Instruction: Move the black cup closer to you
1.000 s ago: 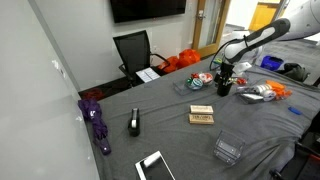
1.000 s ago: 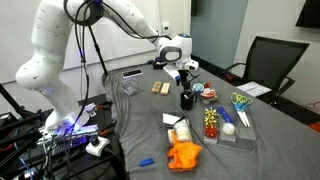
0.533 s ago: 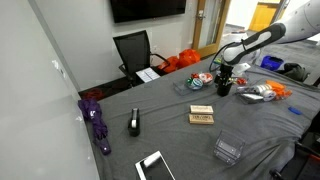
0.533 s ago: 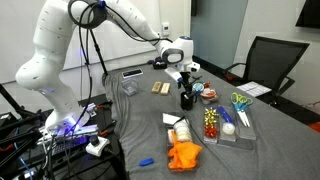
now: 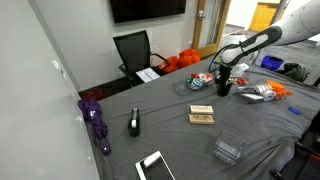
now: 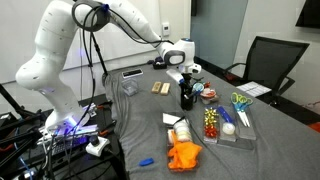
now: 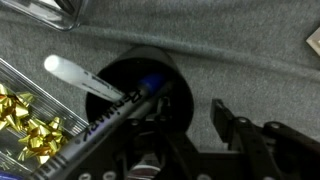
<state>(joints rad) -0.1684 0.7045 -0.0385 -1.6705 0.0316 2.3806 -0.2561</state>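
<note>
The black cup [image 5: 224, 88] [image 6: 187, 99] stands upright on the grey cloth-covered table [image 5: 170, 105]. In the wrist view the black cup [image 7: 168, 72] fills the centre, with a white pen [image 7: 85, 80] and a blue-capped marker [image 7: 150, 85] sticking out of it. My gripper [image 5: 224, 75] [image 6: 185, 80] [image 7: 182, 112] is lowered onto the cup from above. One finger [image 7: 222, 118] stands outside the cup's wall with a strip of cloth showing between them. The other finger is mostly hidden by the marker. The jaws are not pressed on the cup.
A clear tray of gold bows [image 7: 30, 130] [image 6: 225, 125] lies right beside the cup. Also on the table are a small box [image 5: 202, 116], a black stapler [image 5: 134, 122], a tablet [image 5: 155, 166], a clear container [image 5: 229, 151] and an orange cloth [image 6: 183, 155]. An office chair [image 5: 133, 50] stands behind the table.
The arm has barely moved, staying low over the cup. No shift of the cup shows.
</note>
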